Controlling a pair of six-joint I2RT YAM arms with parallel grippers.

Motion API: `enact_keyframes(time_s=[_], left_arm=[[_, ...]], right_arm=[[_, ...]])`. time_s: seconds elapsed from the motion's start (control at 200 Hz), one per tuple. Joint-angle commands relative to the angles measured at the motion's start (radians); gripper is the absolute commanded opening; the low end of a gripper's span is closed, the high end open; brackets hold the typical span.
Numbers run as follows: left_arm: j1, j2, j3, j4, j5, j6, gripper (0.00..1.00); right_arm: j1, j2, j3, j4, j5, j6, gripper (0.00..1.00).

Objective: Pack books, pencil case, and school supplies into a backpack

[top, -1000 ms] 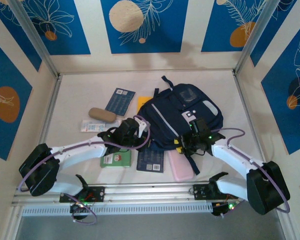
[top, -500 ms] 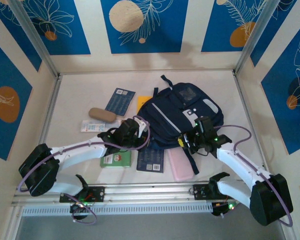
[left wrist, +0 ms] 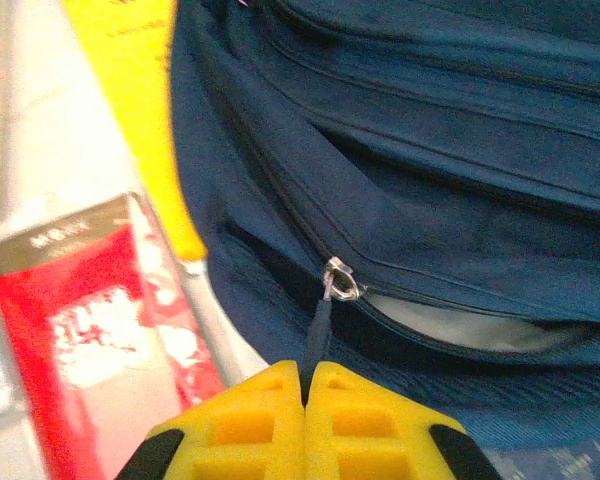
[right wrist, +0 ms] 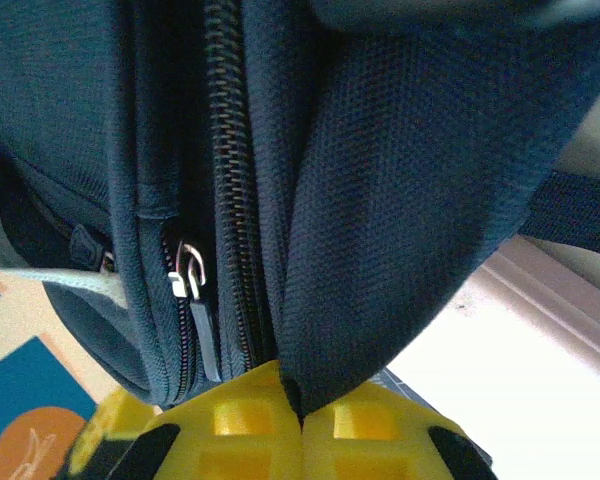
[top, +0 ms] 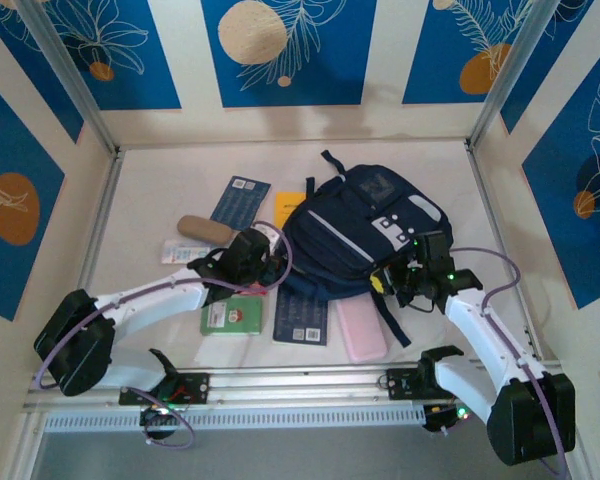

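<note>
The dark navy backpack (top: 355,225) lies in the middle of the table. My left gripper (top: 270,264) is at its left edge, shut on the dark zipper pull (left wrist: 320,335). Behind the slider, the zipper gapes over pale lining (left wrist: 470,325). My right gripper (top: 385,282) is shut on a fold of backpack fabric (right wrist: 400,230) at the near right corner. A yellow book (top: 286,203) and a navy book (top: 240,203) lie left of the bag. Another navy book (top: 302,320) lies in front. A green box (top: 232,315) and a red packet (left wrist: 80,320) lie under my left arm.
A pink case (top: 362,330) lies in front of the backpack. A tan pouch (top: 205,229) and a white packet (top: 180,253) lie at the left. Navy straps (top: 395,320) trail toward the front rail. Walls enclose the table on three sides.
My left gripper has drawn the zipper pull leftward and slightly away. My right gripper has moved right with the fabric, and the backpack has shifted right.
</note>
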Motion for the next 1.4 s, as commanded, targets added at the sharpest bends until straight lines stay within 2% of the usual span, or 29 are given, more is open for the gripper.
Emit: enact_keyframes(time_s=[0.0, 0.195, 0.305, 0.365, 0.405, 0.465, 0.57, 0.7, 0.79, 0.925, 1.105, 1.39], left_arm=[[0.058, 0.028, 0.036, -0.044, -0.083, 0.027, 0.0], [0.11, 0.104, 0.077, -0.02, -0.028, 0.034, 0.0], [0.115, 0.119, 0.075, 0.03, 0.093, 0.028, 0.0], [0.115, 0.114, 0.063, 0.066, 0.169, 0.012, 0.0], [0.114, 0.104, 0.051, 0.089, 0.205, -0.001, 0.0], [0.115, 0.083, 0.033, 0.118, 0.24, -0.023, 0.0], [0.113, 0.049, 0.015, 0.136, 0.273, -0.039, 0.0], [0.114, 0.023, 0.006, 0.132, 0.295, -0.047, 0.0], [0.112, 0.012, 0.0, 0.128, 0.308, -0.053, 0.0], [0.11, -0.002, -0.011, 0.127, 0.317, -0.067, 0.0], [0.106, -0.019, -0.034, 0.129, 0.316, -0.083, 0.0], [0.102, -0.024, -0.048, 0.146, 0.312, -0.099, 0.0]], right_arm=[[-0.012, -0.006, 0.074, -0.103, 0.008, -0.131, 0.0], [-0.014, 0.029, 0.142, -0.246, 0.062, -0.264, 0.0], [-0.007, 0.074, 0.207, -0.323, 0.091, -0.382, 0.33], [0.009, 0.094, 0.253, -0.347, 0.113, -0.451, 0.44], [0.026, 0.104, 0.281, -0.359, 0.134, -0.487, 0.48], [0.044, 0.115, 0.31, -0.347, 0.122, -0.544, 0.49], [0.102, 0.126, 0.357, -0.285, 0.094, -0.626, 0.45], [0.277, 0.158, 0.341, -0.072, 0.136, -0.778, 0.43], [0.404, 0.259, 0.392, -0.044, 0.211, -0.976, 0.48], [0.499, 0.449, 0.485, -0.055, 0.275, -1.152, 0.5], [0.52, 0.526, 0.473, 0.097, 0.267, -1.15, 0.52], [0.549, 0.675, 0.534, 0.095, 0.266, -1.152, 0.53]])
